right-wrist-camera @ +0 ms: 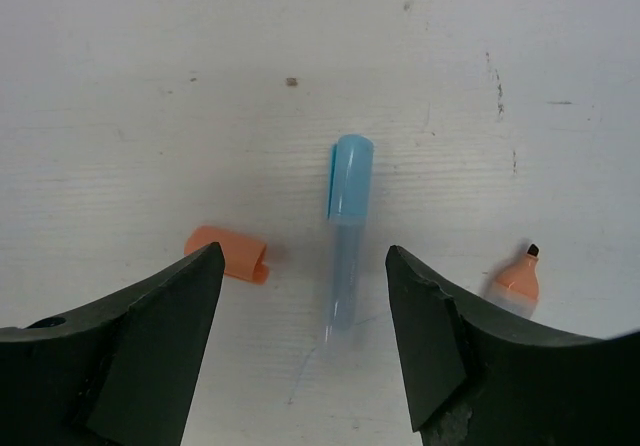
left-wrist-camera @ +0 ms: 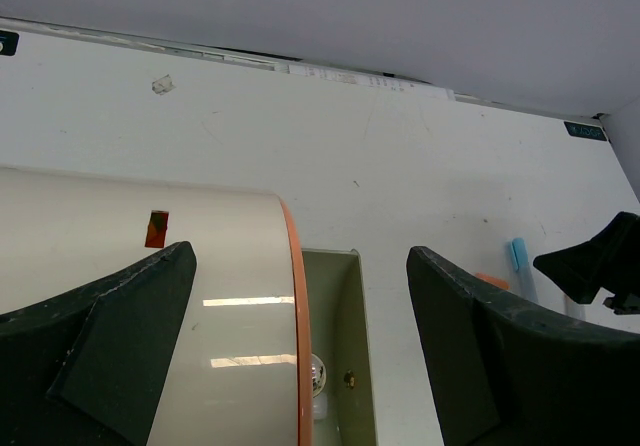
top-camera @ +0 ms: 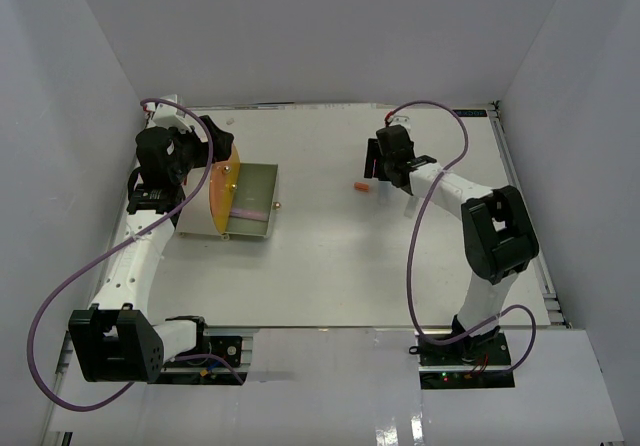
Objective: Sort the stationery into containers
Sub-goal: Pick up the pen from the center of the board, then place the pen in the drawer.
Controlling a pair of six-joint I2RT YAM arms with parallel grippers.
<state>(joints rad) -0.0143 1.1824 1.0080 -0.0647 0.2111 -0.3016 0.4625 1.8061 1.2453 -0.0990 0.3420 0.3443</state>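
Observation:
A light blue pen (right-wrist-camera: 345,226) lies on the table between my right gripper's open fingers, cap end away from me. An orange cap (right-wrist-camera: 228,254) lies to its left and an uncapped orange marker (right-wrist-camera: 517,281) to its right. My right gripper (right-wrist-camera: 305,258) is open and empty just above the pen; it also shows in the top view (top-camera: 393,158). The cream drum (left-wrist-camera: 150,296) with an orange face (top-camera: 225,188) has one drawer (top-camera: 256,198) slid out with a pink pen inside. My left gripper (left-wrist-camera: 300,264) is open and straddles the drum's front rim.
White walls enclose the table on the back and both sides. The drawer has a small brass knob (top-camera: 277,205). The orange cap (top-camera: 362,187) lies left of the right gripper in the top view. Cables loop from both arms.

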